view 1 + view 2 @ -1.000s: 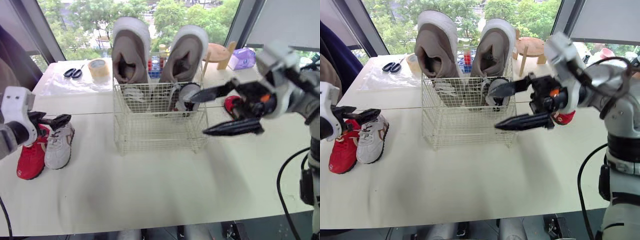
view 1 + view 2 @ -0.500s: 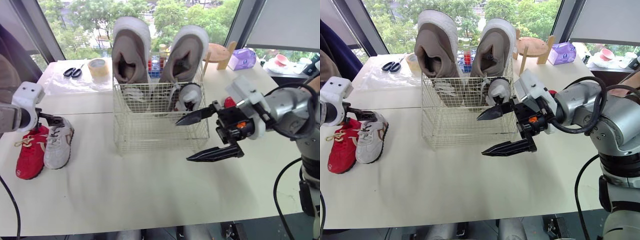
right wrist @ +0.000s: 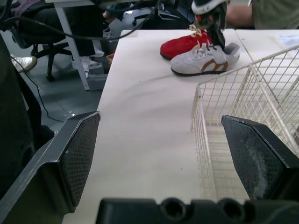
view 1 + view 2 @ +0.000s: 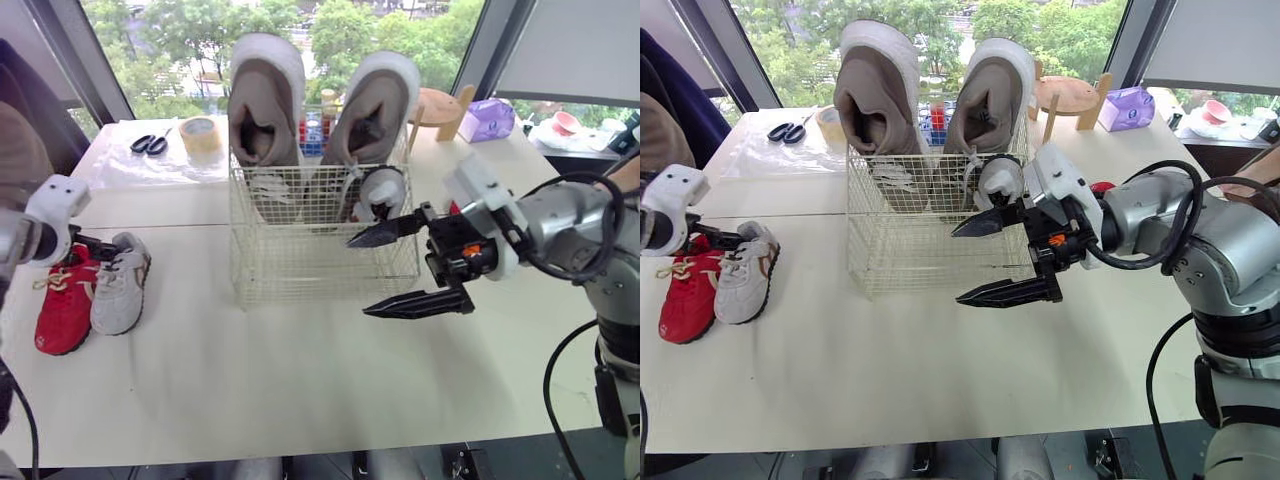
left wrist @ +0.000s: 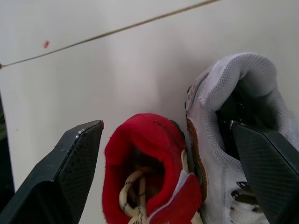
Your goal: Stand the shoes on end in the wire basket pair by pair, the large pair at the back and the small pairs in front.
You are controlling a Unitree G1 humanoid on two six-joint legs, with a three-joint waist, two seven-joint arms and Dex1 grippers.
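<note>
White wire forms the basket (image 4: 320, 270), which stands mid-desk toward the far edge. The large pair (image 4: 262, 100), taupe with pale soles, stands on end along its back wall. One small grey shoe (image 4: 382, 190) stands at the front right corner inside the basket. Near the left edge of the desk (image 4: 300, 400) a red shoe (image 4: 62, 305) and a white shoe (image 4: 120, 290) lie side by side, touching, heels toward the far edge.

The step in hand looks like fetching the next small shoe from the left edge. The left gripper (image 5: 164, 126) hangs at the two heels, spread wide, one finger outside the red heel and the other over the white shoe's opening, gripping neither. The next move likely calls for narrowing onto a single shoe, probably the white one as the grey shoe's partner, because a squeeze from here would catch both.

The right gripper (image 4: 957, 265) hovers by the basket's front right corner, above the desk, wide open and empty. Its arm reaches in from the right edge, fingers pointing leftward across the basket's front wall.
</note>
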